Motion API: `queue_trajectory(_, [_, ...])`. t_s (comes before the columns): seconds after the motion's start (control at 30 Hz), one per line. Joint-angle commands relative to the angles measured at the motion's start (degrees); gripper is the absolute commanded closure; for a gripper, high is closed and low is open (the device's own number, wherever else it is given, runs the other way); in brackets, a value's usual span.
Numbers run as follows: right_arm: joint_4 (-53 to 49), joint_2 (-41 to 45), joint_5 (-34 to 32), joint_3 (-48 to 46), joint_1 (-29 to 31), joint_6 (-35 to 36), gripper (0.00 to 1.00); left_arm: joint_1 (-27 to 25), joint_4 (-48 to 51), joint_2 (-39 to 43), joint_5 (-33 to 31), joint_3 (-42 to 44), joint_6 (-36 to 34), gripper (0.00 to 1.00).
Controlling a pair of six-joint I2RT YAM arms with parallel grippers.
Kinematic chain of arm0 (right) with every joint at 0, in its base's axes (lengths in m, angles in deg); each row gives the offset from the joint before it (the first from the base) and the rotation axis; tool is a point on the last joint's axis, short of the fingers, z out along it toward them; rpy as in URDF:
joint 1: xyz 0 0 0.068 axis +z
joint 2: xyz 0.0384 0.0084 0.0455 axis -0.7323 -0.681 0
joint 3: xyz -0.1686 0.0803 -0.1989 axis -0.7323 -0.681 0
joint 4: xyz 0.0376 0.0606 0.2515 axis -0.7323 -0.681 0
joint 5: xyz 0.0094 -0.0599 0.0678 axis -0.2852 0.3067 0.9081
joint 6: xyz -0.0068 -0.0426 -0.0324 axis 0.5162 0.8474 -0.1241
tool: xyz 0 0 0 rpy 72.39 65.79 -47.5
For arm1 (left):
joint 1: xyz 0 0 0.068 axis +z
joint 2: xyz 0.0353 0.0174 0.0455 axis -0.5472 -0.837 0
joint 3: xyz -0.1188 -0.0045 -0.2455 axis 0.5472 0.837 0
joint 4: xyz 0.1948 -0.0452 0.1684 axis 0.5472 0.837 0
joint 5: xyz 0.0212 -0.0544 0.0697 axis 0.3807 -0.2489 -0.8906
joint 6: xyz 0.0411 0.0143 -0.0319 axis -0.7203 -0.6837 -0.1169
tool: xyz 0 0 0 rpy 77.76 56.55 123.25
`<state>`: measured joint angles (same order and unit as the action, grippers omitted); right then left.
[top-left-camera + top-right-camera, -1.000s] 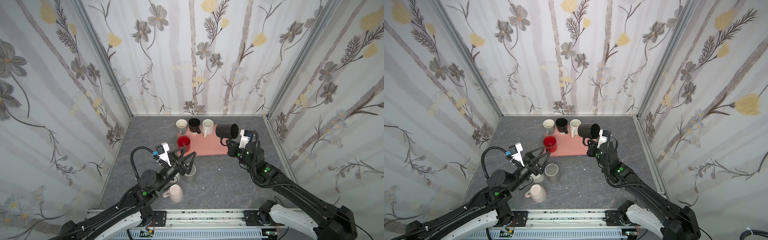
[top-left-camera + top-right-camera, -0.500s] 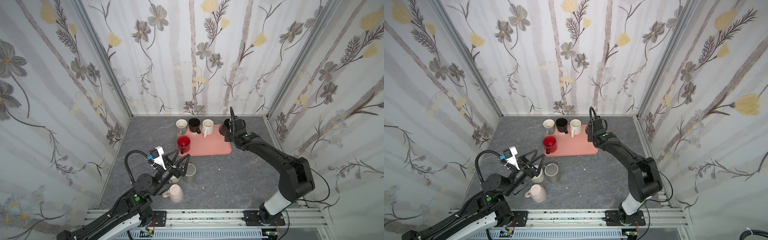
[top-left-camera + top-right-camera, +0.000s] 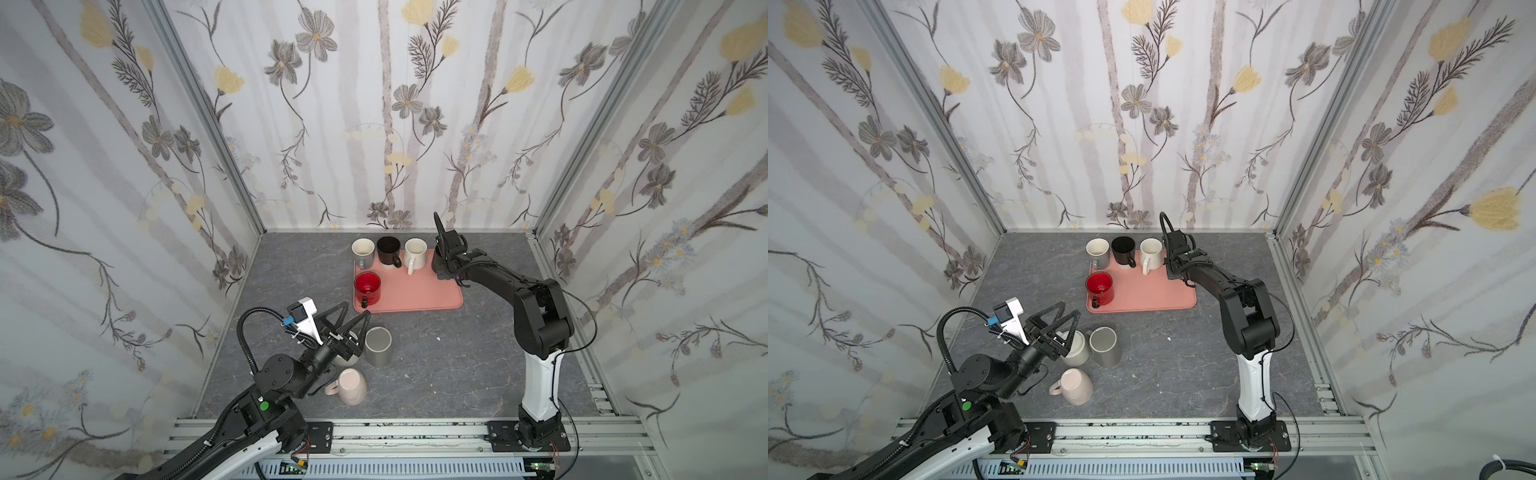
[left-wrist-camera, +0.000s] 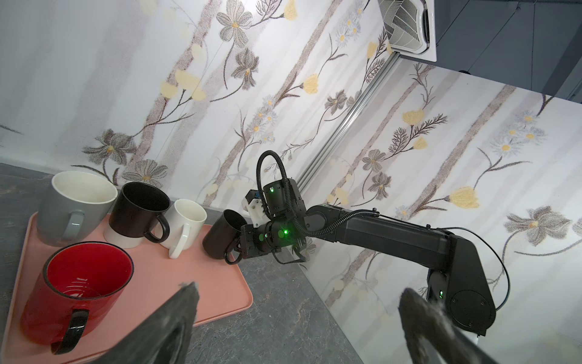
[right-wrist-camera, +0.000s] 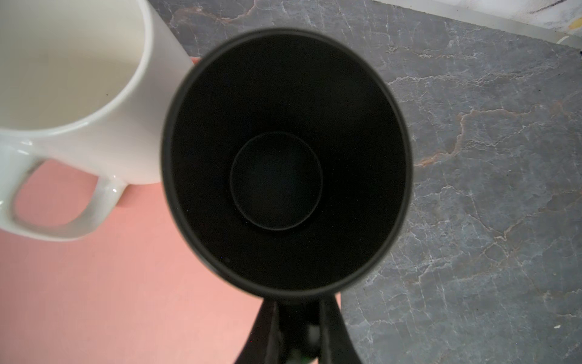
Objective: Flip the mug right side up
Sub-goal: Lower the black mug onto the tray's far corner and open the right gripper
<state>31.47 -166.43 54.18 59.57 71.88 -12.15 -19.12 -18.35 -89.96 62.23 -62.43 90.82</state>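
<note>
Pink mug (image 3: 351,386): nearest the front, standing upside down on the table (image 3: 457,357), not yet righted.
Left gripper (image 3: 356,309): jaws spread wide, holding nothing. It hangs over a cream mug (image 3: 1077,347) with a grey mug (image 3: 378,347) just beside it. I cannot tell which way up those two stand.
Tray (image 3: 415,297): pink, further back, with a red mug (image 3: 367,286) upright at its near left corner.
Back row: a grey-and-white mug (image 3: 363,251), a dark mug with a pale base (image 3: 388,249) and a white mug (image 3: 415,253), all mouth up along the tray's far edge.
Black mug (image 4: 220,236): the task's thing, at the tray's far right corner just beside the white mug. Its mouth is up but it leans.
Right gripper (image 5: 299,310): pinched narrow on the black mug's handle.
Step in hand: the turn looks done, and setting the mug down looks to be under way.
Next move: level the mug and lower it until the base sits flat. Only then let go, keeping clear of the white mug.
Left wrist view: shows the lean and the handle grip from the side. It does not show whether the base touches the tray.
Right wrist view: looks straight into the open mouth and shows how close the white mug stands.
Top views: the right arm hides most of the black mug, but both give the whole layout.
</note>
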Motion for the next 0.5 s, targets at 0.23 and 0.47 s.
queue_trajectory(0.23, [0.9, -6.3, -4.3, 7.5, 0.0, 1.8, 1.00, -0.1, 0.5, 0.4, -0.8, -0.3, -0.3, 0.00])
queue_trajectory(0.47, [0.7, -8.3, -5.3, 9.8, 0.0, 1.8, 0.91, 0.0, 0.8, 0.3, -0.8, -0.2, 0.1, 0.00])
